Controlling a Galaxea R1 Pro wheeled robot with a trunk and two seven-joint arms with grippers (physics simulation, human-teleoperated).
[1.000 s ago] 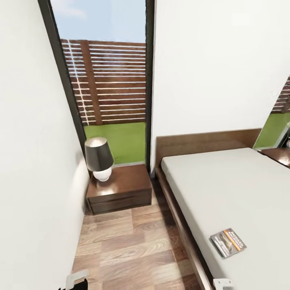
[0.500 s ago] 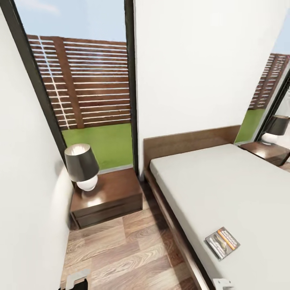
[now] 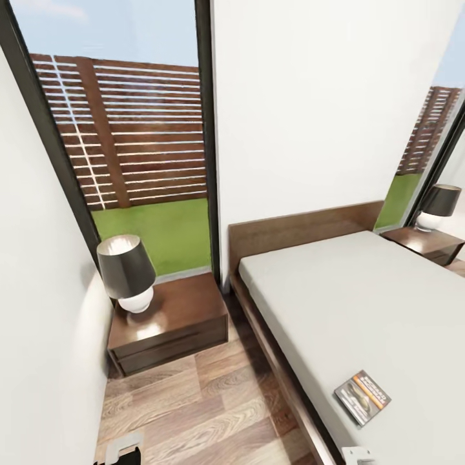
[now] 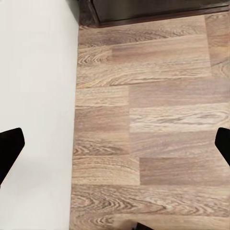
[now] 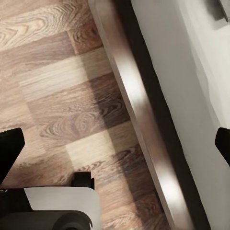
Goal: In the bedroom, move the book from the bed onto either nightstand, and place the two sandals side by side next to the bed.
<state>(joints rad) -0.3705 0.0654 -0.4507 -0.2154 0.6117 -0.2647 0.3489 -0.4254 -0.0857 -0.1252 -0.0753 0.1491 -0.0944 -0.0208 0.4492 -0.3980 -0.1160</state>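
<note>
The book (image 3: 362, 397), dark with an orange band, lies flat on the off-white mattress of the bed (image 3: 361, 303), close to its near side edge. One dark brown nightstand (image 3: 174, 313) stands left of the headboard, and another nightstand (image 3: 429, 240) stands at the far right. My left gripper (image 4: 115, 146) is open over the plank floor, beside a white wall. My right gripper (image 5: 115, 143) is open above the floor and the bed's wooden side rail (image 5: 139, 105). The sandals are out of view.
Each nightstand carries a dark-shaded lamp (image 3: 126, 271) (image 3: 439, 205). A tall window (image 3: 129, 142) rises behind the left nightstand. The white wall (image 3: 39, 323) hems the floor strip (image 3: 194, 407) on the left. The robot's base (image 5: 57, 211) sits under the right wrist.
The whole head view has swung right, bringing the far nightstand and its lamp into view. The book lies on the mattress as before.
</note>
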